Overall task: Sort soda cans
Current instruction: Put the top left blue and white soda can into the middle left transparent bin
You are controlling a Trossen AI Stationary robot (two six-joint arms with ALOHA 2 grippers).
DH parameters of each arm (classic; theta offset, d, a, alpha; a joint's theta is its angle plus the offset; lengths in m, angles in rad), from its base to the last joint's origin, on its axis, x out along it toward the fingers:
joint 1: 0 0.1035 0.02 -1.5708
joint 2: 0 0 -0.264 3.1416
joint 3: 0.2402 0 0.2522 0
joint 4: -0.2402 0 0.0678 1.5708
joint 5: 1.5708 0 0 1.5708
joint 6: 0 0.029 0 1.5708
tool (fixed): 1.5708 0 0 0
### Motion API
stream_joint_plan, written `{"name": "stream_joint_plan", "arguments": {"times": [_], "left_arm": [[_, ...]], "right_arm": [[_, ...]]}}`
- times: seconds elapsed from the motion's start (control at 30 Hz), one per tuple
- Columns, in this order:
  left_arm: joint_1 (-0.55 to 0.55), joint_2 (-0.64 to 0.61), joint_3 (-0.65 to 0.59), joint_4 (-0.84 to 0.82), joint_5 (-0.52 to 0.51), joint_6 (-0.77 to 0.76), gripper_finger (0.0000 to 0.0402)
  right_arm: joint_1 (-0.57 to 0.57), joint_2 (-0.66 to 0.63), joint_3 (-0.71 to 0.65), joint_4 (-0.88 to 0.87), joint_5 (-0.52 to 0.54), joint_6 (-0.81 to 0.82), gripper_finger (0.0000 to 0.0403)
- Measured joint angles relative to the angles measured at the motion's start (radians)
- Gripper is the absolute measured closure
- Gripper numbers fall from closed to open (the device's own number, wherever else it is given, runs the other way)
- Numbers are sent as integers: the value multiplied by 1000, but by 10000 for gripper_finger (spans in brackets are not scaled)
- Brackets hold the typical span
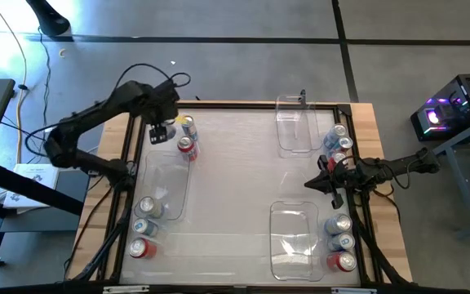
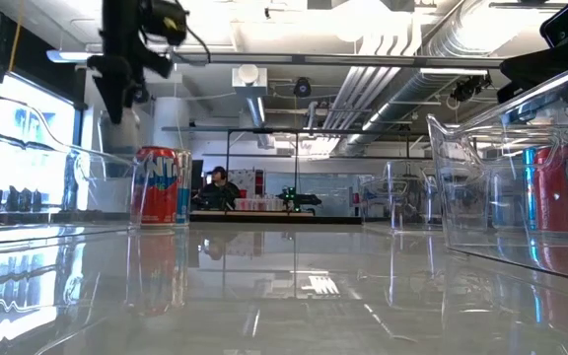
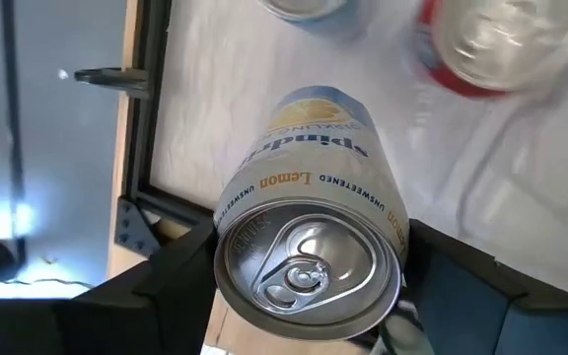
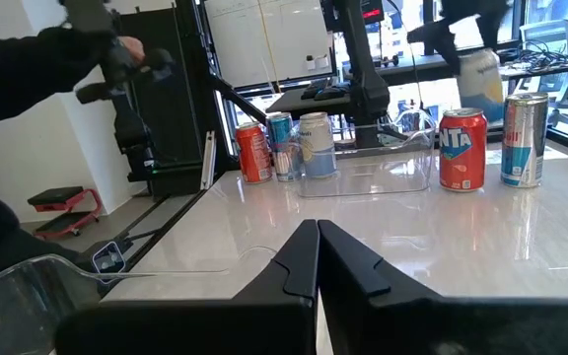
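Note:
My left gripper (image 1: 162, 131) hangs over the table's far left part, shut on a pale "Lemon" soda can (image 3: 309, 227), which also shows in the right wrist view (image 4: 481, 71). Just beside it, a red can (image 1: 188, 149) and a silver-blue can (image 1: 188, 125) stand on their bases on the table. The red one appears in the low view too (image 2: 161, 185). My right gripper (image 4: 318, 247) waits shut at the right edge of the table (image 1: 323, 183), holding nothing. My left gripper pinches the pale can between its two fingers (image 3: 166, 286), one on each side of the wall just under the top rim (image 3: 227, 232). The fingers come from above, pointing steeply down. The can hangs clear of the table, roughly upright, its silver top toward the wrist.
Three clear plastic bins lie on the table: one at the left (image 1: 164, 186), one at the far right (image 1: 296, 124), one at the near right (image 1: 294, 238). Groups of cans stand at the near left (image 1: 144, 227), the far right (image 1: 339, 145) and the near right (image 1: 341, 242).

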Motion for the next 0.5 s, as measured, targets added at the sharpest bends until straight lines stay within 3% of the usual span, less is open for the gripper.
{"name": "stream_joint_plan", "arguments": {"times": [0.2,0.5], "left_arm": [[-141,-75,0,-93,-82,-108,134],[-342,-90,1,-155,-92,-208,132]], "right_arm": [[0,0,0,0,0,0,402],[0,0,0,0,0,0,402]]}}
